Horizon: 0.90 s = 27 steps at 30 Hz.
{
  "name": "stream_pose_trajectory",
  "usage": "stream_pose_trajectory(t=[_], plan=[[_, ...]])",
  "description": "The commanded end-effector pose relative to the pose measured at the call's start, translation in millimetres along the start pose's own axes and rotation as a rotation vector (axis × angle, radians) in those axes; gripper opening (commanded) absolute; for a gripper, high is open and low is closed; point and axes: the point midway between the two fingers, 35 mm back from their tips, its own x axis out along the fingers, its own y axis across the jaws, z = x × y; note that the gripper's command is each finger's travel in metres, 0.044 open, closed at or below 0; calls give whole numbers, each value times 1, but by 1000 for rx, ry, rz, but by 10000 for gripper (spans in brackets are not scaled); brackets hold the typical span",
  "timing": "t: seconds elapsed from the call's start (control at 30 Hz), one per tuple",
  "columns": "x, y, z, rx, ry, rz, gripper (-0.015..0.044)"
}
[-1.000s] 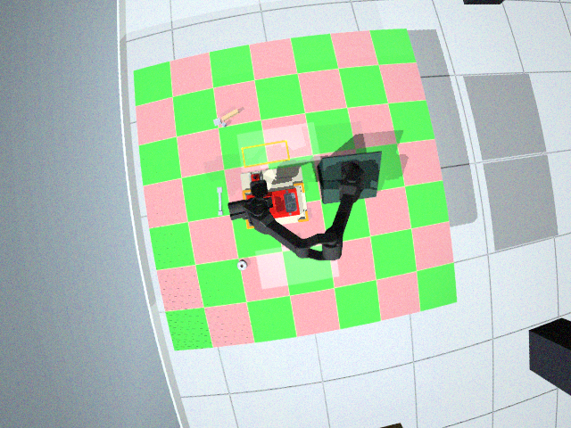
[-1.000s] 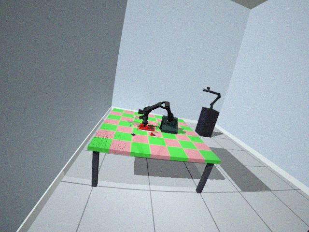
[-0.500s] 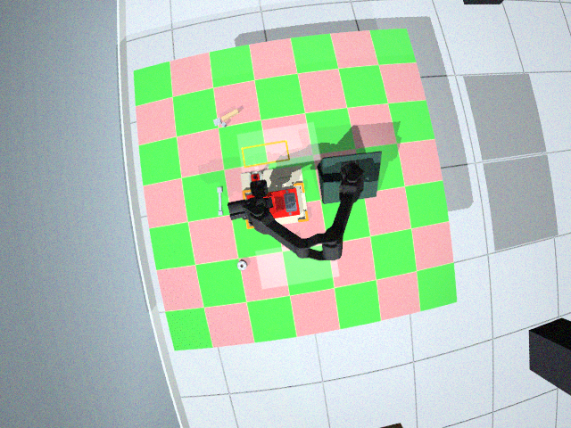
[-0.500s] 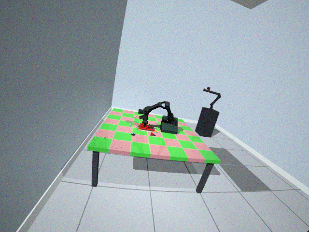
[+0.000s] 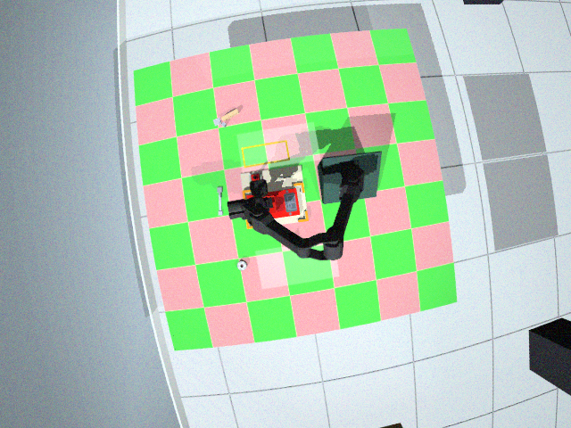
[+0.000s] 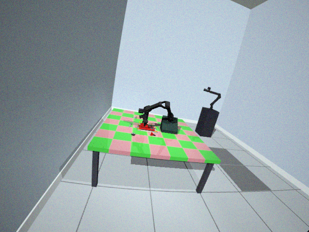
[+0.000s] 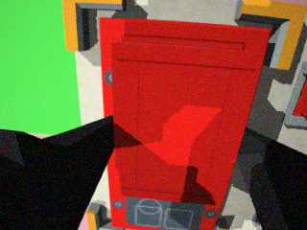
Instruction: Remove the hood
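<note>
The red hood (image 7: 177, 129) lies flat on the toy car (image 5: 282, 202), clamped at both sides, just near of the yellow-outlined marked area (image 5: 264, 153).

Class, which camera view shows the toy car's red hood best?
The wrist view: the hood fills it, the gripper shut on its sides. In the top view the arm partly covers it; in the exterior view it is a tiny red patch.

red hood (image 7: 182, 129), black gripper (image 7: 184, 158) (green-pink checked table (image 5: 277, 317))

Top cam overhead, ext far oblique, wrist close, all share car (image 7: 184, 120)
</note>
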Motion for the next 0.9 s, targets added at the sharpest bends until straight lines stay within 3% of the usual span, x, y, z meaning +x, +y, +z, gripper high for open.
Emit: stream_pose_trajectory(t=[0.0, 0.63, 0.87], plan=[[-4, 0, 1, -2, -2, 0, 0], [-16, 0, 0, -1, -2, 0, 0], [-43, -1, 1, -1, -2, -2, 0]])
